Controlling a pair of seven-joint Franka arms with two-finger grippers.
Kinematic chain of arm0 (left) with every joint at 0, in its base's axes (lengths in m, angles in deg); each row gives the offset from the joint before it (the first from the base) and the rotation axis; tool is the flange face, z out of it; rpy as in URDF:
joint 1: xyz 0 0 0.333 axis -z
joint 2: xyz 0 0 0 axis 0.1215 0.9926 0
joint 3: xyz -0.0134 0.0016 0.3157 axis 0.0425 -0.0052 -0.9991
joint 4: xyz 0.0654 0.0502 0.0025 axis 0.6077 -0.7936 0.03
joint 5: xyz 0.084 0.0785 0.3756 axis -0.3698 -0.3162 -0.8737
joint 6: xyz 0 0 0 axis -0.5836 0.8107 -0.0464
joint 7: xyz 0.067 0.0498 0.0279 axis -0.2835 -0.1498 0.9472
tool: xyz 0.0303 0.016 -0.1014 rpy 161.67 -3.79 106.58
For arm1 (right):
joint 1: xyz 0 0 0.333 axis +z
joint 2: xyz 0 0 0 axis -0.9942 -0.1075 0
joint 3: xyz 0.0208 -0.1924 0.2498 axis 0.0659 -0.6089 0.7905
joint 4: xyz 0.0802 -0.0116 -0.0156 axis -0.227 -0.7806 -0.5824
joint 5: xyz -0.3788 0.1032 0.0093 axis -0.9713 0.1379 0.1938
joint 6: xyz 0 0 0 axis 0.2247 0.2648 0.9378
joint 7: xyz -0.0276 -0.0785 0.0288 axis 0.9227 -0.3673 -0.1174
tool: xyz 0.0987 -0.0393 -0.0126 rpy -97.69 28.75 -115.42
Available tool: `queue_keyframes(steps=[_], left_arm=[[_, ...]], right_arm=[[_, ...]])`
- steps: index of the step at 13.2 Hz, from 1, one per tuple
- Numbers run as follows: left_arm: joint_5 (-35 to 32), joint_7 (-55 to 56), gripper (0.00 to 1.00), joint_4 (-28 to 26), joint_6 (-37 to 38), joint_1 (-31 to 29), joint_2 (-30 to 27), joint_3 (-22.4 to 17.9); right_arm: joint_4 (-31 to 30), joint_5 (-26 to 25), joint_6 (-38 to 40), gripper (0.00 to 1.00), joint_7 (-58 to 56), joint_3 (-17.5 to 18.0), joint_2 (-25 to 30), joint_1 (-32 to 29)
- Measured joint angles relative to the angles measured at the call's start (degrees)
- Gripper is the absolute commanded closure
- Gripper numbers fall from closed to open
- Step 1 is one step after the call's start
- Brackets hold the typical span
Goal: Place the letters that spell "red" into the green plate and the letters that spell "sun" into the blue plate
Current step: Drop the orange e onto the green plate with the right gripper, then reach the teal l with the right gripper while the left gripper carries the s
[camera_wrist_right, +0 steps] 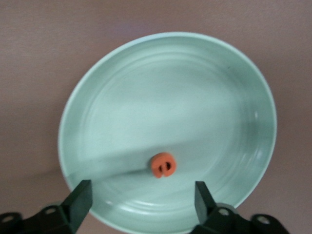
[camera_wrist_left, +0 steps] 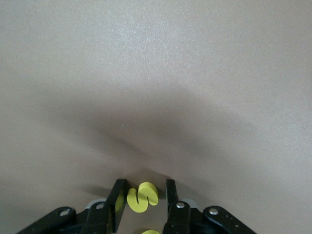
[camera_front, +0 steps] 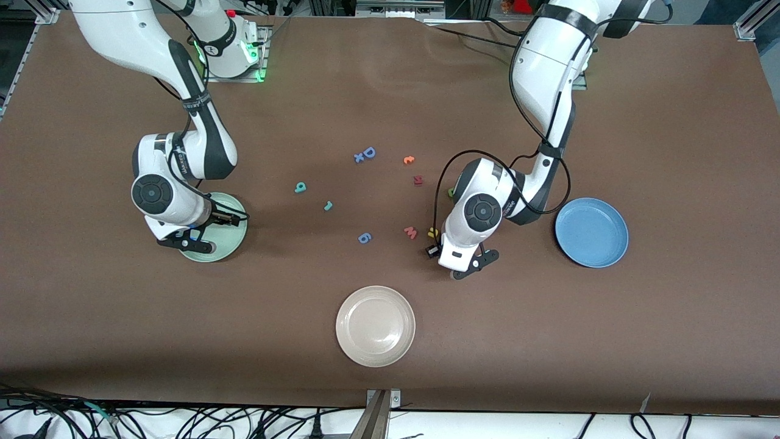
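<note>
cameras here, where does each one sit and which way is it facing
Front view: high across the table, facing both arms' bases; shows both arms, the green plate, blue plate, beige plate and scattered letters.
Left wrist view: on the left arm's wrist, looking down past the left pincer, which is part open around the yellow "s" over bare table.
Right wrist view: on the right arm's wrist, looking down between the open right pincer's fingers at the orange "e" in the green plate.
Shared: the green plate shows in the front and right wrist views.

green plate (camera_front: 234, 242) half hidden under right arm; second yellow letter (camera_wrist_left: 151, 232) cut off.
</note>
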Motion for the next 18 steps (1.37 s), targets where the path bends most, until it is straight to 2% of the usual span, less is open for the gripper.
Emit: queue_keyframes(steps=[5,8,10,12,14,18], left_arm=[[-3.9,5.5,0.60,-0.3,-0.8,1.0,0.0,-0.1],[-4.0,6.2,0.63,-0.8,-1.4,1.1,-0.3,-0.2],[-4.0,6.7,0.71,-1.2,-1.7,1.1,-0.5,-0.2],[-4.1,6.8,0.73,-1.8,-1.8,1.3,-0.8,-0.3],[-4.1,6.9,0.74,-1.8,-1.9,1.5,-0.9,-0.5],[-4.2,6.9,0.78,-1.8,-1.9,1.7,-0.9,-0.6]], right_arm=[[0.7,3.6,-0.7,0.01,18.9,9.6,1.2,0.8],[0.8,3.8,-5.6,0.01,32.3,14.1,0.8,2.1],[0.7,3.8,-10.2,0.02,38.8,14.6,-0.7,5.2],[0.7,3.8,-14.4,0.12,43.0,14.7,-3.0,7.7],[0.6,3.8,-15.9,0.13,44.3,14.7,-4.9,9.2],[0.7,3.8,-16.4,0.33,44.6,14.5,-6.2,9.7]])
